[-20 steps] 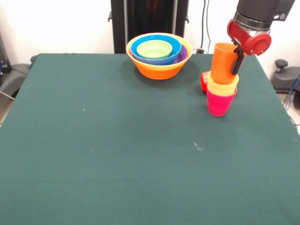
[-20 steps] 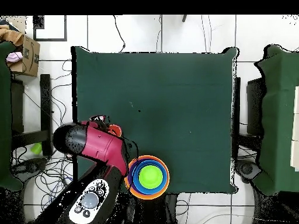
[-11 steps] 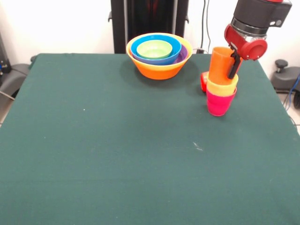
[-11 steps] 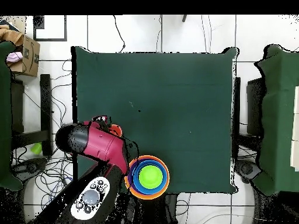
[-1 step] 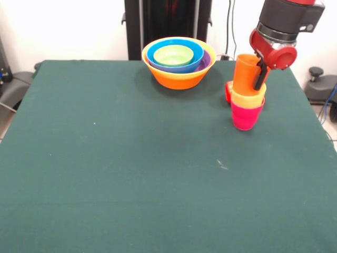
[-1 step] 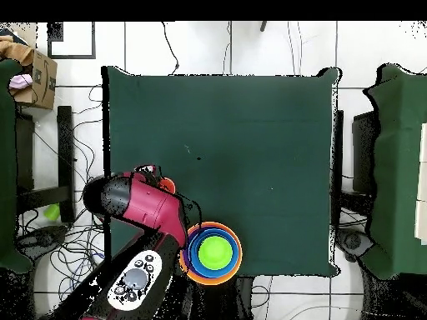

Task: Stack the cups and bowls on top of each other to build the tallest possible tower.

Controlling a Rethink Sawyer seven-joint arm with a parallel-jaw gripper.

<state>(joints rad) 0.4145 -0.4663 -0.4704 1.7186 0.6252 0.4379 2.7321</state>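
On the green cloth-covered tabletop [image 5: 131, 174], the front view reads as follows, left to right. At the far centre stands a nest of glossy plastic bowls: a large yellow-orange bowl [image 5: 179, 78] holds a purple bowl [image 5: 206, 61], of which only a sliver shows, then a blue bowl [image 5: 176, 58] and a small light green bowl [image 5: 173, 55] innermost.

Well apart to the right, a red plastic cup [image 5: 228, 91] lies on its side just behind a column of upright cups. The column has a magenta-pink plastic cup [image 5: 245, 116] at the base, a yellow plastic cup [image 5: 247, 98] seated in it, and an orange plastic cup [image 5: 246, 73] uppermost, long axis vertical with a slight lean.

The gripper [image 5: 258, 71] descends from above, one dark finger [image 5: 260, 77] lying along the orange cup's right wall; the jaws appear to be pinching that rim wall.

Judgement: the orange cup sits directly below the jaws, in line with the column, so the placing looks nearly complete.
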